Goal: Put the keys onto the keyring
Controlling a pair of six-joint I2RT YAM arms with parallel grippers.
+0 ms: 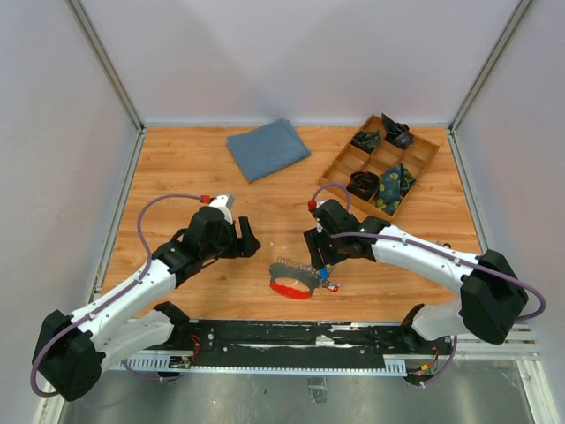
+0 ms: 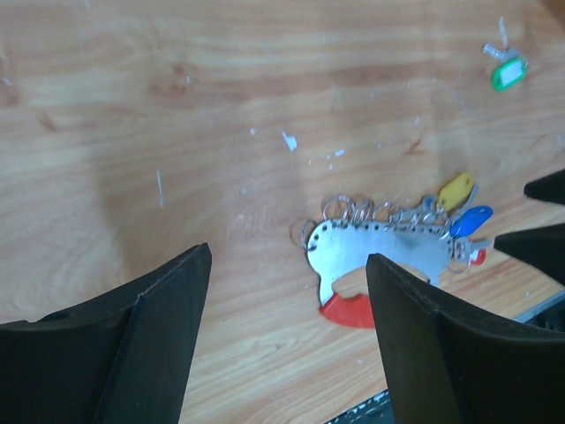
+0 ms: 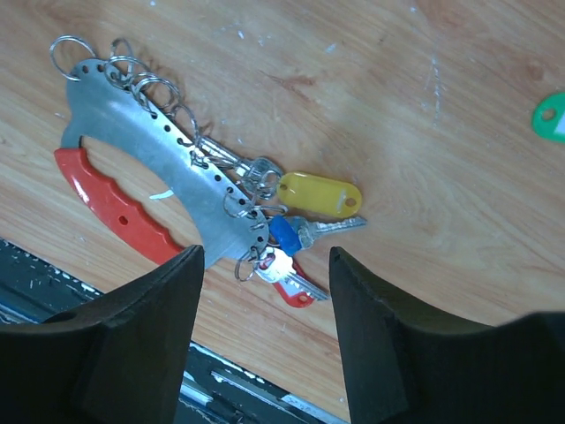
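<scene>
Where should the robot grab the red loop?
Probably mid-way along the keyring, coming from straight above. It lies flat, and its red bar curves away from the metal plate, leaving a gap for one finger of the tool. The keys crowd one end.

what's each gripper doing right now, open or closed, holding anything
left gripper: jaws open, holding nothing
right gripper: jaws open, holding nothing
</scene>
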